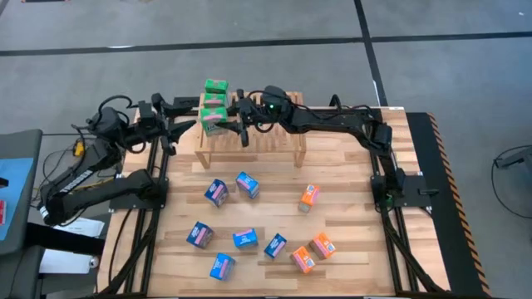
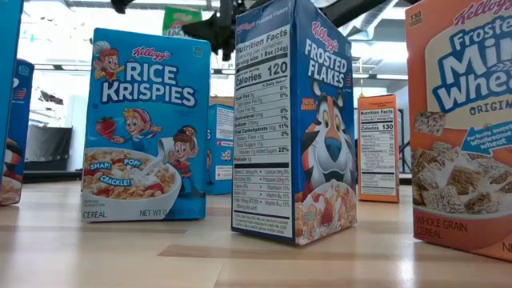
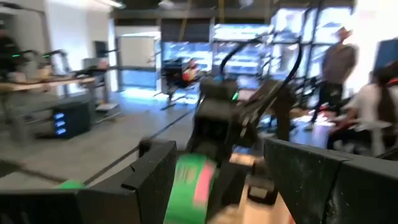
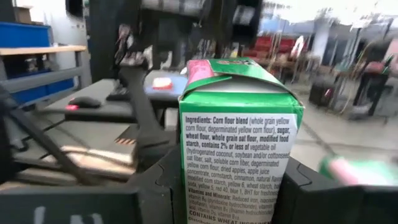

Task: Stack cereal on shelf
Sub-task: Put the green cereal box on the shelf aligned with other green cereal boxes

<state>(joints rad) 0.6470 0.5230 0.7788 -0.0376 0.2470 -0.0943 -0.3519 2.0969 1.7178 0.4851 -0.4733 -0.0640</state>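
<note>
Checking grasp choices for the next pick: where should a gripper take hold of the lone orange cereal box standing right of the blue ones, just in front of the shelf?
Probably from straight above, fingers closing across the narrow faces of the orange box. It seems to stand upright with bare table all round, so nothing crowds a top-down approach.

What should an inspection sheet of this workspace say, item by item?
Surface: wooden table, bare wood between the boxes.
Job's things: shelf at the far edge; green cereal boxes stacked at its left end; six blue boxes and three orange boxes on the table.
Clutter: nothing seen.
End effectors: right end effector shut on one green box; left end effector open beside the stack.
Cables: cables looped at the left arm.
Surroundings: grey floor; people beyond the table.
</note>
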